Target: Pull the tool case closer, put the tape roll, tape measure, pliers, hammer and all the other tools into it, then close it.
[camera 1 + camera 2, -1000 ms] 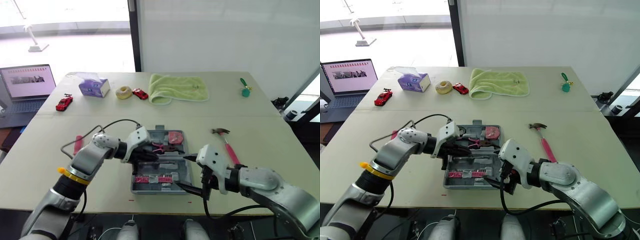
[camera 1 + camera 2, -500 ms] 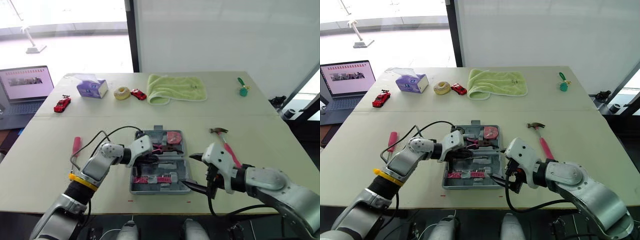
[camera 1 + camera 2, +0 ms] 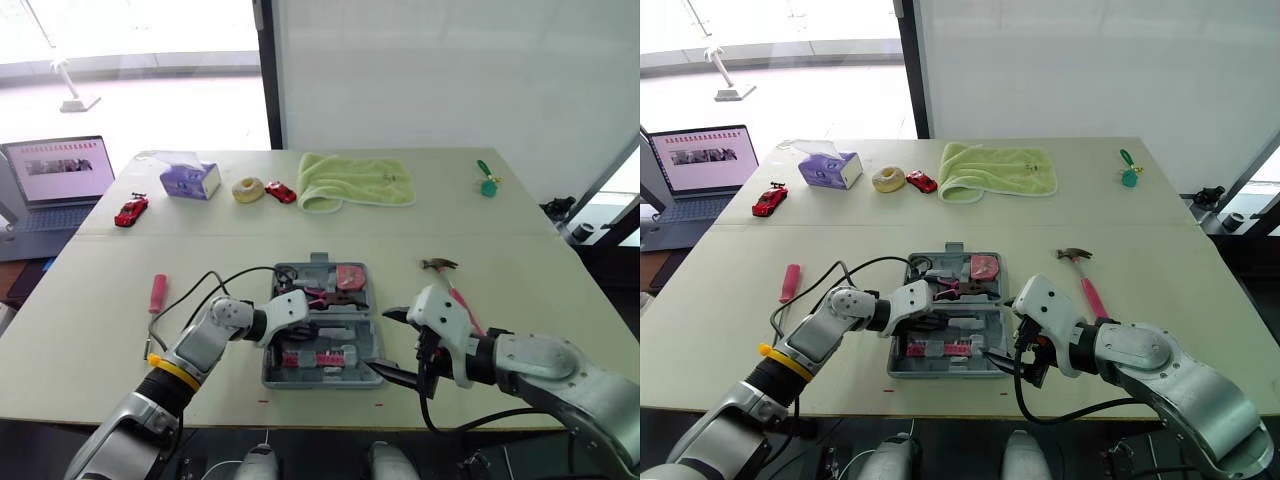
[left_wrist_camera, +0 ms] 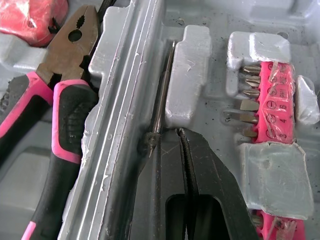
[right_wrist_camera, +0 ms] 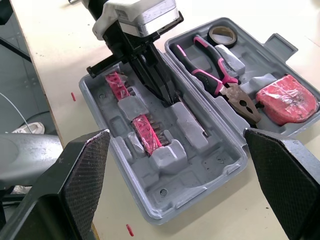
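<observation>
Case (image 3: pixel 320 380) is open near the front edge of the tabletop (image 3: pixel 500 220). Pliers (image 5: pixel 215 75), tape roll (image 5: pixel 223 35) and tape measure (image 5: pixel 286 100) are already in its far half. Still to do: hammer (image 3: pixel 455 285) lies right of the case, a red screwdriver (image 3: pixel 157 293) well left of it, and the case is not closed. Left gripper (image 4: pixel 182 137) is inside the case with fingers clenched, tips at a thin rod in the middle channel; can't tell if it is pinched. Right gripper (image 3: pixel 380 340) is spread wide and empty at the case's right edge. Versus half a second ago, the left forearm is lower and drawn in; the right gripper is about the same.
</observation>
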Controlling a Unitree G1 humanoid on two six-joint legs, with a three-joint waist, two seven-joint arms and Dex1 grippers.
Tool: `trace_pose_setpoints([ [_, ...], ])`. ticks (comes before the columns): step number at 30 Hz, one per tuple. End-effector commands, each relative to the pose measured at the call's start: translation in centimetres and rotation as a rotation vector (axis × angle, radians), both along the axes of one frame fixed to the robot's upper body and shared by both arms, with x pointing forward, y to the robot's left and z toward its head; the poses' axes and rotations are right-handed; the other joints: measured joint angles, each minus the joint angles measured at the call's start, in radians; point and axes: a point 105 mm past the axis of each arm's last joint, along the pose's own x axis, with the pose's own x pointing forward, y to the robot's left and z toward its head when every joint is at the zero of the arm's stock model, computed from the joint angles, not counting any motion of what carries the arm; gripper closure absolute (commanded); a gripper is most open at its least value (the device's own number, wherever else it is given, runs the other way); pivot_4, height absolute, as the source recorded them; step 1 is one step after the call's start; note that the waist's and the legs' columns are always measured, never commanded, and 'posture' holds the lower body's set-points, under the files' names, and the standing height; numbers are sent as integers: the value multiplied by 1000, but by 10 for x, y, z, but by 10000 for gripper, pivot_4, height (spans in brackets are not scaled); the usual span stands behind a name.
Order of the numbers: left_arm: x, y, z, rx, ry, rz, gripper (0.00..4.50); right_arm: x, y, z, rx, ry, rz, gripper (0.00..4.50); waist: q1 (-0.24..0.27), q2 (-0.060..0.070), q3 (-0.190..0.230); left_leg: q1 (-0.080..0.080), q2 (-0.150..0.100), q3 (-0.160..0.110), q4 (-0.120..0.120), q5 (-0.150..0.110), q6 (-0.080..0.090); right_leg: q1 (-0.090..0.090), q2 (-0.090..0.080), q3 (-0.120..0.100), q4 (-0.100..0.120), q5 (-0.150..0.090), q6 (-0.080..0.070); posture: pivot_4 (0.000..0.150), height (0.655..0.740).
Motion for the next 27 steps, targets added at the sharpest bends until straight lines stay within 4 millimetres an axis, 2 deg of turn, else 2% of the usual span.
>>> trace_pose_setpoints([
  [1, -3, 0, 22, -51, 11, -11, 44512, -4, -1, 12, -7, -54, 24, 0, -1, 0, 0, 0, 0, 0, 0, 0, 0, -1, 0, 0, 0, 0, 0, 1500, 7400],
  [4, -6, 2, 54, -124, 16, -13, 44512, 0, -10, 13, -13, -58, -5, 0, -2, -1, 1, -2, 0, 0, -1, 0, 0, -2, 0, 0, 0, 0, 0, 1500, 7400],
  [8, -17, 28, 109, -275, 58, 23, 44512, 9, -48, 10, -37, -52, -134, 0, -4, -1, 1, -1, 0, 0, -2, 0, 0, -2, 0, 0, 0, 0, 0, 1500, 7400],
  [10, -23, 39, 124, -338, 68, 55, 44512, 8, -65, 8, -37, -51, -186, 0, -4, -1, 1, -1, 0, 0, -2, 0, 0, -2, 0, 0, 0, 0, 0, 1500, 7400],
  [13, -27, 74, 138, -416, -48, 120, 44512, 6, -96, 6, -75, -61, -282, 0, -7, 0, 1, -1, 0, 1, -2, 0, 1, -2, 0, 1, -2, 0, 0, 1500, 7400],
  [14, -27, 101, 129, -366, -77, 195, 44512, 3, -113, 6, -70, -61, -340, 0, -7, 0, 1, 0, 0, 1, -3, -1, 2, -1, 0, 1, -2, 0, 0, 1500, 7400],
  [16, -35, 168, 106, -251, -59, 374, 44512, -8, -153, 3, -94, -67, -471, 0, -10, 1, 1, 0, 0, 2, -3, -1, 2, -2, 0, 1, -3, 0, 0, 1500, 7400],
  [19, -46, 234, 89, -171, -105, 572, 44512, -21, -190, 0, -102, -82, -594, 0, -7, -1, 1, 0, 1, 3, -7, -2, 3, -4, 1, 1, -4, -4, -8, 1500, 7400],
  [21, -55, 261, 77, -107, -128, 645, 39219, -24, -206, -1, -103, -103, -647, 0, -2, -1, 1, 0, 1, 3, -7, -2, 3, -2, 0, 1, -8, -4, -9, 1500, 7400],
  [24, -79, 311, 62, -122, -154, 846, 26567, -33, -233, -6, -107, -100, -707, 0, -2, -1, 1, 0, 1, 4, -6, -2, 3, 1, 0, 1, -11, -4, -10, 1500, 7400],
  [27, -95, 336, 53, -107, -173, 942, 10591, -39, -247, -13, -93, -86, -725, 0, -1, -3, 1, 0, 1, 4, -9, -2, 3, 0, 0, 1, -12, -4, -9, 1500, 7400],
])
